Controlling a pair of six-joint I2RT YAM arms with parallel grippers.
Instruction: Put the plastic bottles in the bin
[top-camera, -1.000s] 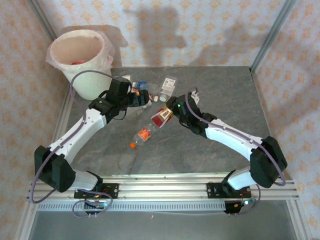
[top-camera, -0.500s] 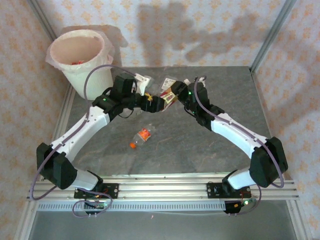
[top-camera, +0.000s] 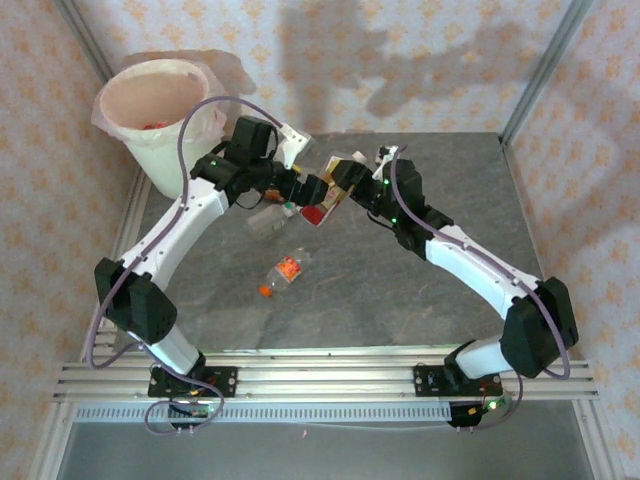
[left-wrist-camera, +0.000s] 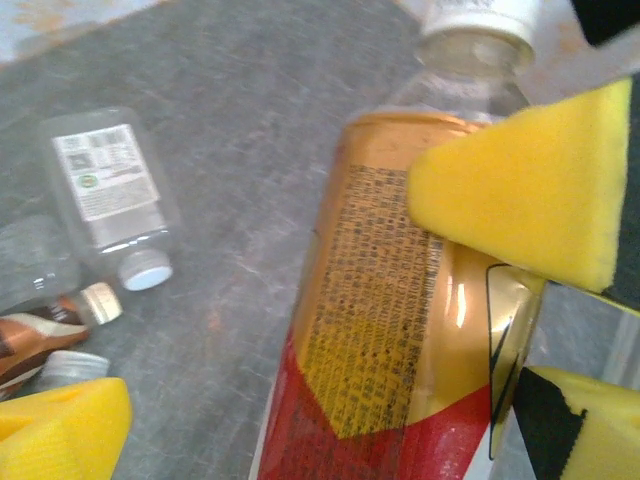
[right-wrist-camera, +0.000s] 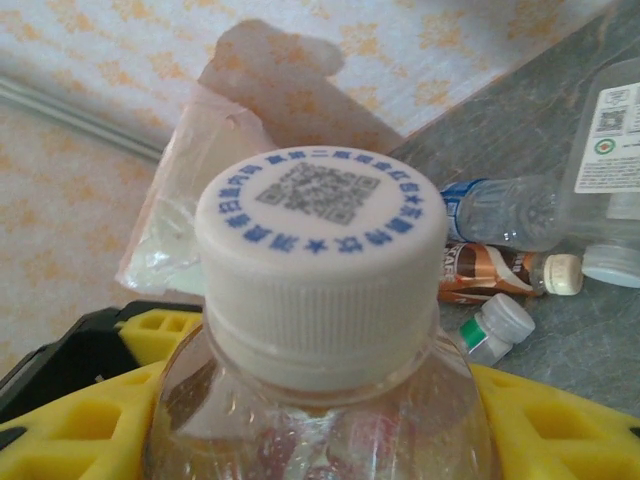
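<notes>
Overhead, I've got the right gripper (top-camera: 348, 186) clamped on the gold-and-red bottle (top-camera: 322, 208), held tilted just right of the bin (top-camera: 160, 170). The left gripper (top-camera: 308, 190) sits close against it on the bin side.

The left wrist camera gives me what overhead can't. The left gripper's jaws stand wide apart, one yellow finger (left-wrist-camera: 60, 430) overlapping the label, gripping nothing.

On the right wrist camera I see the white cap (right-wrist-camera: 320, 225) with a printed code square on top, and yellow pads (right-wrist-camera: 560, 430) pinching below it on both sides.

The bin has a pink liner (top-camera: 212, 120) over the rim and something red (top-camera: 152, 125) low inside. I can't count bottles in there.

On the worktop (top-camera: 470, 170), a crushed clear bottle (top-camera: 262, 222) lies near the bin, and an orange-labelled bottle (top-camera: 287, 270) lies farther from it.

The wrist views add a white-labelled bottle (left-wrist-camera: 105, 185), a blue-labelled bottle (right-wrist-camera: 500, 210) and a brown-labelled bottle (right-wrist-camera: 490, 272), all lying flat. The left wrist frame cuts off the gold-and-red bottle's base.
</notes>
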